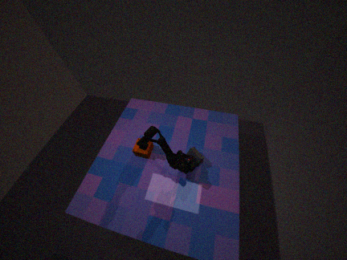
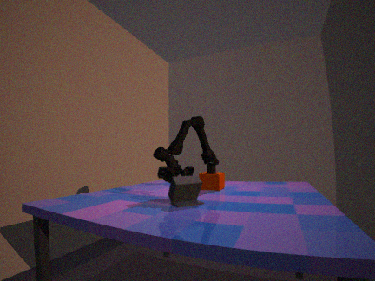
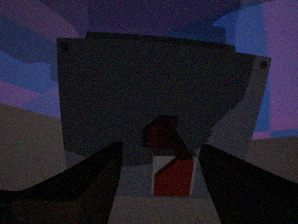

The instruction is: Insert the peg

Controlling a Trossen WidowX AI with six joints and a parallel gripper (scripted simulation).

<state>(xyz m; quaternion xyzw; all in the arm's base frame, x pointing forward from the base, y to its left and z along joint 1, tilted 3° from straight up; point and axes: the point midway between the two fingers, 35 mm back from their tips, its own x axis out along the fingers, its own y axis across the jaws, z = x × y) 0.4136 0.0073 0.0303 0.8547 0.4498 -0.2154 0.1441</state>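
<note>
The grey sloped panel [image 1: 196, 155] [image 2: 186, 192] [image 3: 105, 95] fills the middle of the wrist view. A dark hole [image 3: 146, 134] is in the lower middle of its face. The red peg [image 3: 175, 184], with a partly whitish near end, has its far end in the hole and sticks out toward the wrist camera. How deep it sits cannot be told. My gripper [image 3: 161, 150] is open. Its fingers stand on either side of the peg, with a visible gap on both sides. The top and exterior views are too dark and small to show the fingers clearly.
The arm's orange base [image 1: 143, 148] [image 2: 213, 181] stands on the patchwork table [image 1: 126, 172] [image 2: 269, 217]. Dark round fasteners sit at the panel's upper corners. A pale bright patch [image 1: 161, 188] lies on the table top near the panel.
</note>
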